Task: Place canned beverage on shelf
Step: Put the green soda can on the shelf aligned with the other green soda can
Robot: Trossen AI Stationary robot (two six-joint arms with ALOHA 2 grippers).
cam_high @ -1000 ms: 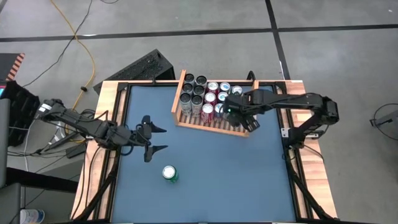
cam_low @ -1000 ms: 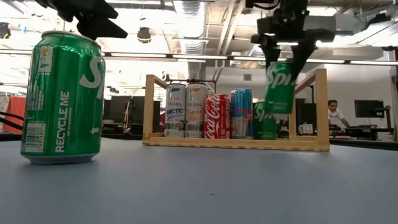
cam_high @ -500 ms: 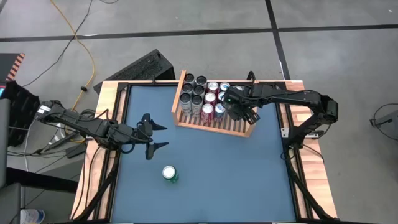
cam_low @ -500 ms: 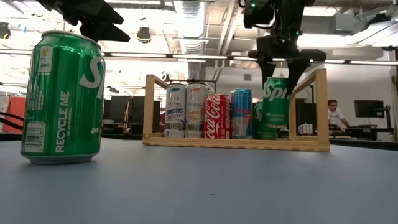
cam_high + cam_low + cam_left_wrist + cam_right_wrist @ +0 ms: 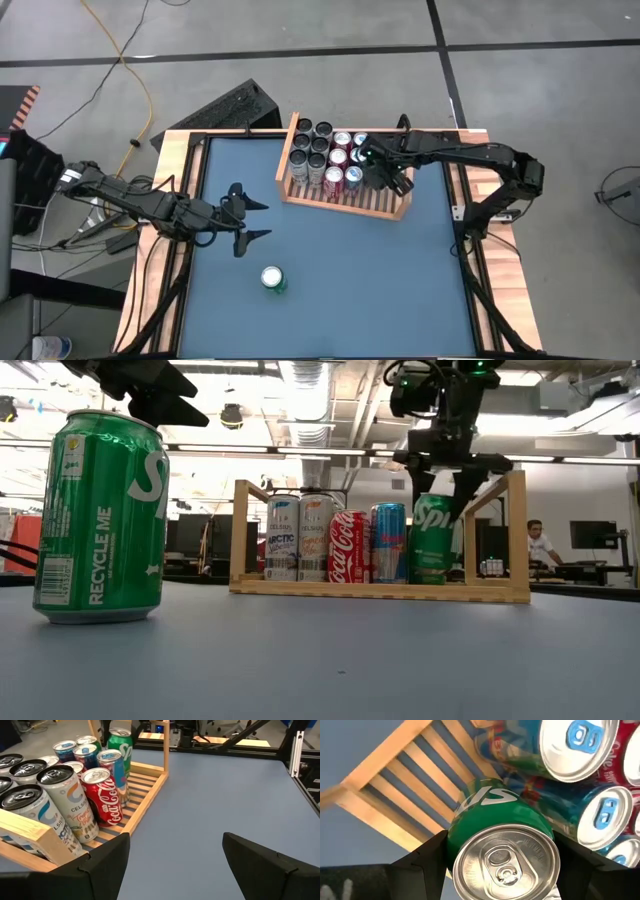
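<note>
The shelf [image 5: 345, 205] is a light wooden tray at the far middle of the table, holding several upright cans. My right gripper [image 5: 378, 172] is over its right part, shut on a green canned beverage [image 5: 433, 540] that stands beside a blue can [image 5: 388, 542]. A second green can [image 5: 273, 279] stands on its base on the blue table, near the middle. My left gripper [image 5: 248, 222] hovers open at the table's left, above and beyond that can, with nothing between its fingers [image 5: 107, 865]. My right gripper pinches the green can between its two fingers [image 5: 427, 857], on opposite sides of the wall just under the top rim [image 5: 452, 840]. The fingers come from above, pointing steeply down. The can is upright inside the shelf; the front rim hides whether its base rests on the slats.
The shelf's right part has bare slats [image 5: 385, 203] beside the held can. Wooden rails [image 5: 470, 270] border the table's left and right edges. Bare blue table [image 5: 380, 290] lies on the near side of the shelf.
My right gripper has carried the green can down and toward the far edge into the shelf. The can, tilted and lifted clear a second ago, now stands upright next to the blue can.
</note>
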